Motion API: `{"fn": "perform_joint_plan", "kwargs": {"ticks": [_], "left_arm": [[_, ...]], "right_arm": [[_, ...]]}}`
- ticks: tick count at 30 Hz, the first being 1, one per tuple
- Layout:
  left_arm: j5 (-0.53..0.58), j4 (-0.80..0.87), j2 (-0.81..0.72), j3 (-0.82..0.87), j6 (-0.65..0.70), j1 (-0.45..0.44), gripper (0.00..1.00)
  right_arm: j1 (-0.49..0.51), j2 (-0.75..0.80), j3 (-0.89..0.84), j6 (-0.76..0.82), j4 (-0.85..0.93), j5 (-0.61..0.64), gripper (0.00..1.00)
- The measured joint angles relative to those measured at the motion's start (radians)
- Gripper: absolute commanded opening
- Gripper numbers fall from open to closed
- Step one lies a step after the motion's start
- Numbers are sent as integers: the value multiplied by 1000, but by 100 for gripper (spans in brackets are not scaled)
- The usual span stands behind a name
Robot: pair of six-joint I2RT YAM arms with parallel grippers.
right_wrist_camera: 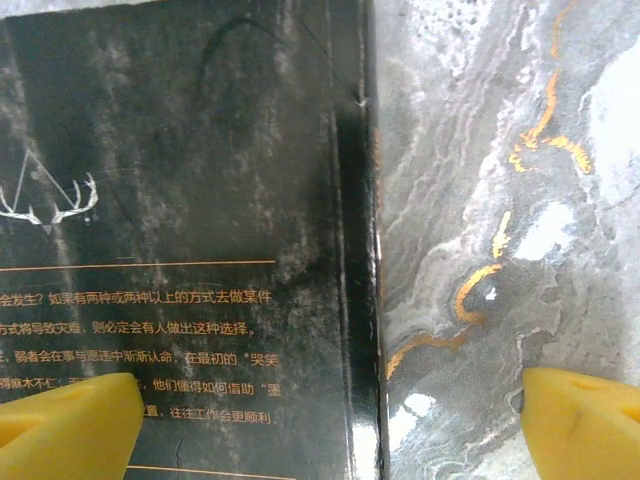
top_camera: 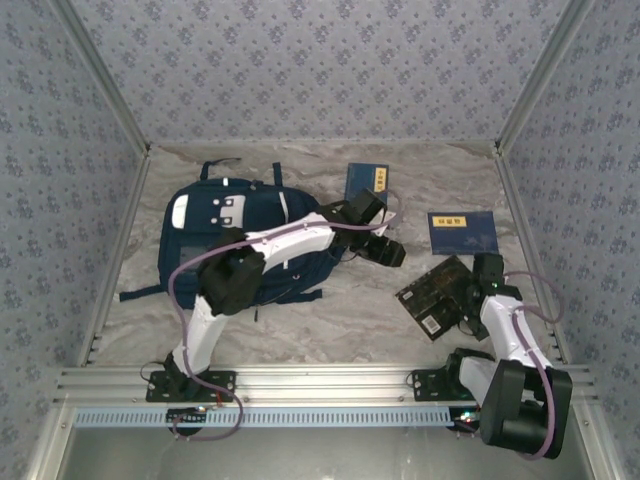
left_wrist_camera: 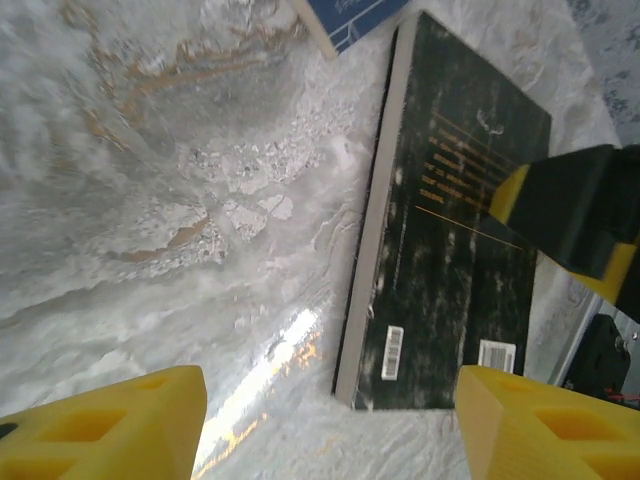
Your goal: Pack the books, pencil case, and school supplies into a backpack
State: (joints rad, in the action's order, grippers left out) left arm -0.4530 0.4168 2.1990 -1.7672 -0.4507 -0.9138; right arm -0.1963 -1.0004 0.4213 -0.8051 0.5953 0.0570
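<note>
"Top external view: how is the backpack [top_camera: 205,250] seen?"

"It is laid flat on the marbled table [top_camera: 330,320], left of centre. Navy fabric is shown, with a white patch near its top end and straps trailing at the edges. It is crossed by the left arm."

"And the books?"

"A black book [top_camera: 432,298] is found right of centre, turned at an angle. One navy book [top_camera: 362,180] is placed behind the left gripper [top_camera: 385,250] and partly covered by it. A second navy book [top_camera: 470,235] is set just beyond the black one. A yellow label [top_camera: 452,220] is carried by each, but the writing is too small to be read."

"What can be read on the black cover?"

"In the right wrist view, lines of orange Chinese text are printed, among them '如果有两种或两种以上的方式去做某件'. A white line drawing with antlers [right_wrist_camera: 50,200] is placed above them. In the left wrist view, a barcode [left_wrist_camera: 393,352] and a white sticker [left_wrist_camera: 497,353] are seen near the book's lower edge."

"How are the hands held?"

"The left gripper's yellow tips are spread wide over bare table, beside the book, and nothing is gripped. The right gripper [right_wrist_camera: 325,425] is also spread wide: one tip is over the cover and the other over the table, with the book's edge between them."
</note>
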Motion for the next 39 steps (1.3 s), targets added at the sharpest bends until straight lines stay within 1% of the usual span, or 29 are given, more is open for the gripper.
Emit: {"fn": "perform_joint_plan", "kwargs": {"ticks": [5, 12, 17, 20, 22, 27, 32, 36, 39], "left_arm": [[-26, 6, 91, -89, -7, -4, 67], [-56, 65, 205, -239, 20, -48, 66], [-64, 109, 260, -285, 42, -85, 66], [-67, 117, 265, -300, 49, -94, 66], [-77, 122, 267, -300, 49, -97, 64], [-121, 118, 274, -299, 26, -114, 55], [-174, 55, 262, -261, -26, -119, 44], [-208, -21, 226, -195, -82, -119, 43], [-237, -110, 200, -137, -145, -119, 43]], "right_arm": [[35, 5, -8, 23, -13, -2, 95], [80, 35, -25, 36, -35, 3, 95], [88, 72, -40, 36, -40, 3, 95], [90, 84, -47, 36, -44, 3, 95], [92, 88, -50, 36, -46, 3, 95], [94, 91, -53, 36, -49, 3, 95], [95, 91, -57, 36, -53, 7, 95], [99, 91, -60, 36, -56, 11, 95], [99, 90, -64, 36, -61, 17, 95]]}}
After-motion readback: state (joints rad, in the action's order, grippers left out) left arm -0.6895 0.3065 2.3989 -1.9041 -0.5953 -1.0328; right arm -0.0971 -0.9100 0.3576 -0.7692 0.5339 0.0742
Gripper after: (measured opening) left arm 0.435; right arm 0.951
